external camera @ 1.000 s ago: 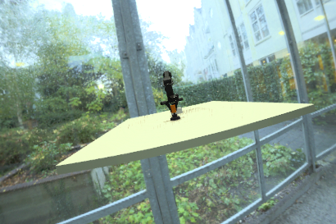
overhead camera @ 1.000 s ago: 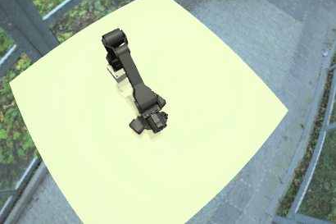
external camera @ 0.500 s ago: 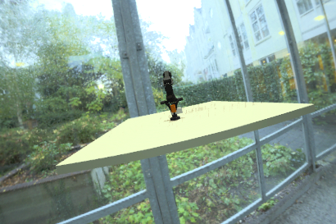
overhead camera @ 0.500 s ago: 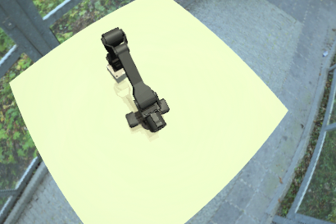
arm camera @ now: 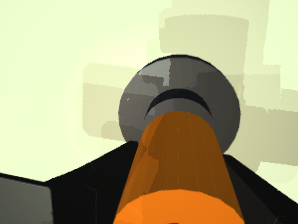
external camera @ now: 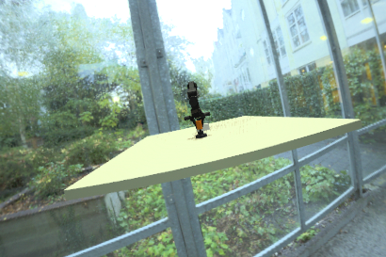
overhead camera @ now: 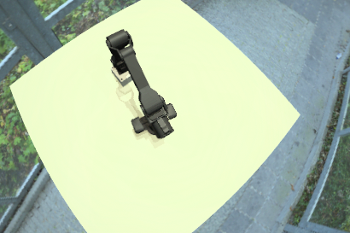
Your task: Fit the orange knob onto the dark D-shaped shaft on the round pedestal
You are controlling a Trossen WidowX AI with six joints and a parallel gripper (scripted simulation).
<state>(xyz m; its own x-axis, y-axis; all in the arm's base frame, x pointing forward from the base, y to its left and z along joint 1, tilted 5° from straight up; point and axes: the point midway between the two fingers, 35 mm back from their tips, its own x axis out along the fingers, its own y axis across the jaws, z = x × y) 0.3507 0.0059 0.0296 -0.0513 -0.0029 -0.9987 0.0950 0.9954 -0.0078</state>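
The orange knob is upright between the fingers of my gripper. The gripper is shut on it, with a black finger at each side. The round grey pedestal is directly below and behind the knob in the wrist view. A dark curved band shows on the pedestal just beyond the knob's lower end. The D-shaped shaft cannot be made out, and neither can its flat side or the knob's hole. Whether the knob's lower end touches the shaft is hidden. In the top view the arm hides the knob.
The arm reaches from its pale base over the pale yellow table. Shadows of the arm and gripper fall around the pedestal in the wrist view.
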